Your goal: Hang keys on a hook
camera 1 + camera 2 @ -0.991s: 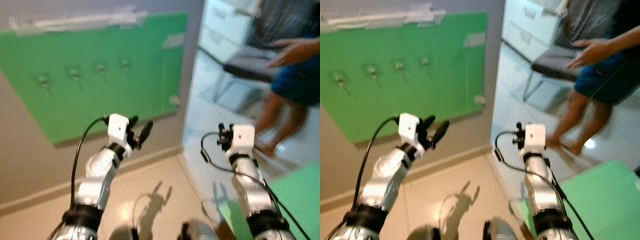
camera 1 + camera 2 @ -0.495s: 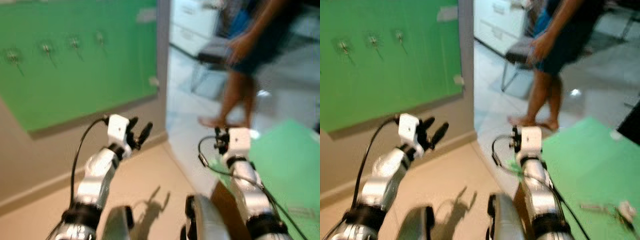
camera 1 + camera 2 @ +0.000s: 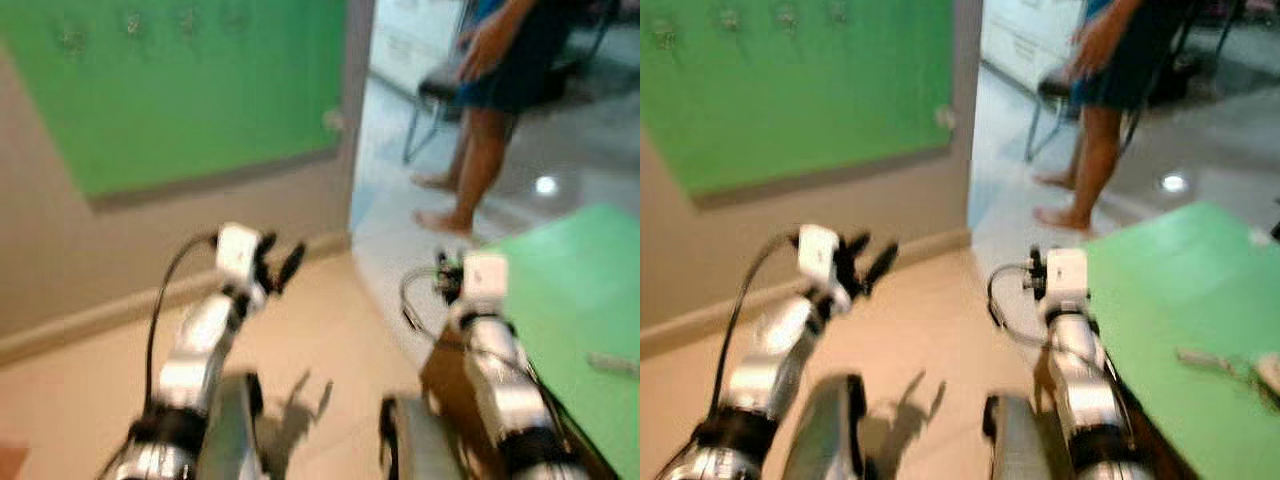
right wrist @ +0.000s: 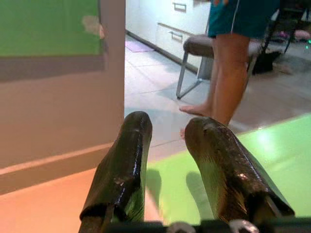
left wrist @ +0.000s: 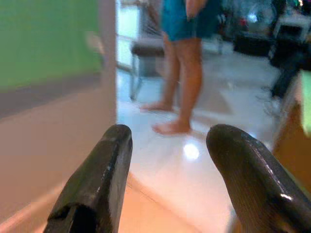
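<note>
Right eye view: keys (image 3: 1230,366) look like the small pale, blurred clutter on the green worktop (image 3: 1160,290), close to its right edge. Too smeared to confirm, but nothing else fits. Not grasped by either gripper.

Hooks (image 3: 730,18) sit in a row high on the green board (image 3: 810,90) on the wall, well apart from the keys and off to the robot's left. Judgement: this is the fetch leg, hang step not started.

Left gripper (image 3: 278,262) is raised in front of the torso, fingers (image 5: 97,179) spread, nothing between them. Right gripper (image 4: 167,160) is held low, aimed over the worktop's near corner; fingers released with a narrow gap, empty.

Arms are held forward, presumably a carry pose for walking so they clear the legs.

Room: bare tan floor (image 3: 930,330) between wall and worktop gives space to turn. Worktop's near edge is just beside the right arm, so that's the clip risk. A person (image 3: 1110,90) stands beyond the doorway next to a chair (image 3: 440,95), well apart from the worktop.
</note>
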### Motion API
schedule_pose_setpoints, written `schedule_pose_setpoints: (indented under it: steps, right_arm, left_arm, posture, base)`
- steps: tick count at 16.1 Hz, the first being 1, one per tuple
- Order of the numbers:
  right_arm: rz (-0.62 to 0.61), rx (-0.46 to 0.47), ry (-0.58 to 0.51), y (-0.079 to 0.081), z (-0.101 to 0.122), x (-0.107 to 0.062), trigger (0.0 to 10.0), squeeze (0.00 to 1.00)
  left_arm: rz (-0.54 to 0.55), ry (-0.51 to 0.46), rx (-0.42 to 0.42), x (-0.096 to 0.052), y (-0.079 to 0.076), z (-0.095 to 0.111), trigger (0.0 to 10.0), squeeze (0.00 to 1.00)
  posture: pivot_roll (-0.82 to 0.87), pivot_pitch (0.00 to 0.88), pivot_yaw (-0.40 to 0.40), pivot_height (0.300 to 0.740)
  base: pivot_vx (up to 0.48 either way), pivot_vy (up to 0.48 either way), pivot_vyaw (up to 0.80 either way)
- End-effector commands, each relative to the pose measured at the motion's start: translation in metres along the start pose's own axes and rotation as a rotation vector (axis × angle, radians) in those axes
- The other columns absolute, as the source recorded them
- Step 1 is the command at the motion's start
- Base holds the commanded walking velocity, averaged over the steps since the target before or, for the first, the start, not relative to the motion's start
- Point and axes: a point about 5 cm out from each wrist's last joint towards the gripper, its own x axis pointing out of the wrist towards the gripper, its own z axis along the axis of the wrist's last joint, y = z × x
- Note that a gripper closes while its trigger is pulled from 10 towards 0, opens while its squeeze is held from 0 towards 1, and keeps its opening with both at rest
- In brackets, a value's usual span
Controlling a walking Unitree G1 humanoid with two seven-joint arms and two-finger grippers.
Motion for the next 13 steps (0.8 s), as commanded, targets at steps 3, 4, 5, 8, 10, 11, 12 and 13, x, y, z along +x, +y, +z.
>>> schedule_pose_setpoints:
  steps: [3, 4, 5, 8, 10, 11, 12, 13]
  right_arm:
    - [0.001, 0.008, -0.006, 0.0002, 0.0022, -0.0001, 10.0, 0.0]
    - [0.0, 0.011, -0.005, -0.0003, 0.002, -0.0004, 10.0, 0.0]
    - [-0.001, 0.013, -0.005, -0.0006, 0.0021, -0.0007, 10.0, 0.0]
    - [-0.006, 0.016, -0.005, -0.0012, 0.0017, -0.0018, 10.0, 0.0]
    - [-0.01, 0.013, -0.004, -0.0026, 0.0013, -0.0029, 10.0, 0.0]
    - [-0.011, 0.011, -0.005, -0.003, 0.0014, -0.003, 10.0, 0.0]
    - [-0.009, 0.011, -0.006, -0.0028, 0.0016, -0.0031, 10.0, 0.0]
    - [-0.008, 0.011, -0.006, -0.0028, 0.0017, -0.0031, 10.0, 0.0]
  left_arm:
    - [-0.026, -0.017, 0.025, 0.0055, 0.0014, 0.0085, 10.0, 0.0]
    - [-0.031, -0.018, 0.028, 0.0064, 0.0014, 0.0092, 10.0, 0.0]
    - [-0.035, -0.02, 0.03, 0.007, 0.0011, 0.0097, 10.0, 0.0]
    - [-0.044, -0.022, 0.033, 0.0082, 0.0002, 0.0104, 10.0, 0.0]
    - [-0.045, -0.022, 0.034, 0.0086, 0.0009, 0.0101, 10.0, 0.0]
    - [-0.046, -0.024, 0.033, 0.0089, 0.0005, 0.01, 10.0, 0.0]
    - [-0.048, -0.026, 0.032, 0.0089, -0.0004, 0.0099, 10.0, 0.0]
    - [-0.05, -0.027, 0.031, 0.009, -0.0013, 0.0099, 10.0, 0.0]
  posture:
    - [-0.15, 0.019, 0.016, 0.581]
    - [-0.15, 0.02, 0.017, 0.581]
    - [-0.15, 0.021, 0.018, 0.581]
    - [-0.16, 0.023, 0.019, 0.581]
    - [-0.16, 0.025, 0.016, 0.581]
    - [-0.16, 0.026, 0.016, 0.581]
    - [-0.16, 0.027, 0.016, 0.581]
    - [-0.16, 0.027, 0.015, 0.581]
  base:
    - [0.0, 0.0, -0.54]
    - [0.0, 0.0, -0.52]
    - [0.0, 0.0, -0.52]
    - [0.0, 0.0, -0.54]
    - [0.0, 0.0, -0.53]
    - [0.0, 0.0, -0.54]
    - [0.0, 0.0, -0.53]
    - [0.0, 0.0, -0.54]
